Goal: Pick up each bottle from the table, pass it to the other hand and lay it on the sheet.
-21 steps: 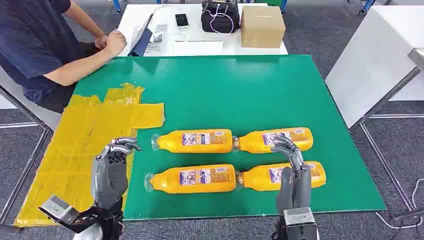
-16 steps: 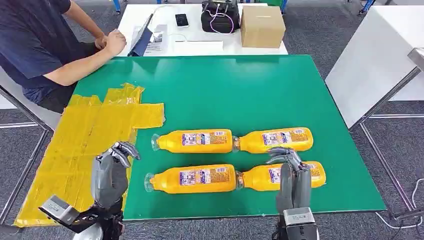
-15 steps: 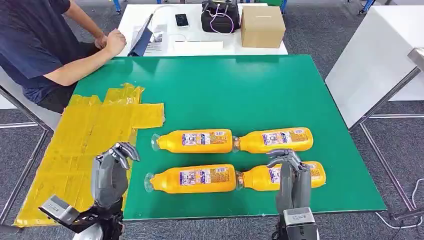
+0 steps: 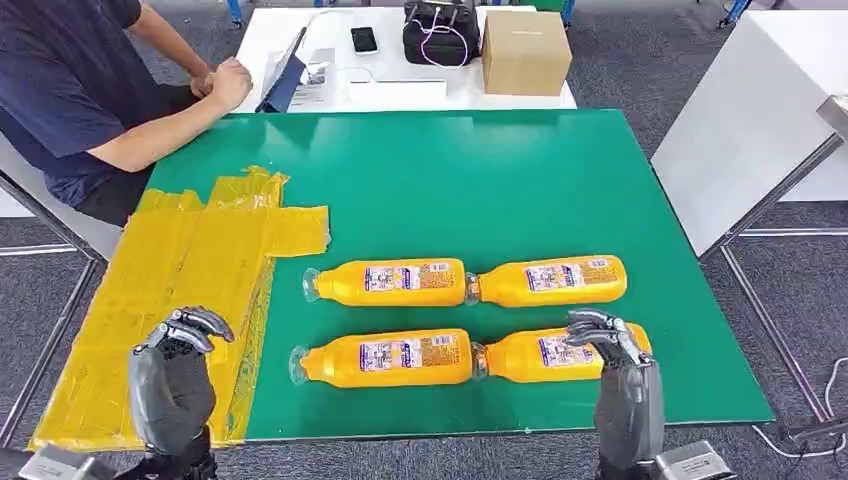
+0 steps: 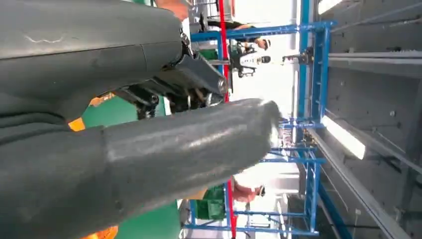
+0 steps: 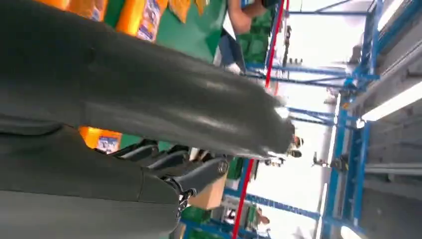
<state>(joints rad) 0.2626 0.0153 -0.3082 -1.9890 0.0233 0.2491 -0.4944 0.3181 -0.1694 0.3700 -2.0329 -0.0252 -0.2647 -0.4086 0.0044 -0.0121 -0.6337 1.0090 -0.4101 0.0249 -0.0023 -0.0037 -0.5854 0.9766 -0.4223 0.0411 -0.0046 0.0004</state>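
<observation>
Both my left hand (image 4: 172,375) and right hand (image 4: 622,385) hold nothing, fingers loosely curled; near-right bottle (image 4: 560,353) looks full, heavy, slick, so I'd grip mid-label.

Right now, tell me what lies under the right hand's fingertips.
The base end of the near right bottle lies under the right hand. The fingers cover that end, so contact cannot be judged.

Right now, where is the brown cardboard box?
In the head view, the cardboard box sits on the white table behind the green table, toward the robot's right, next to the black bag.
</observation>
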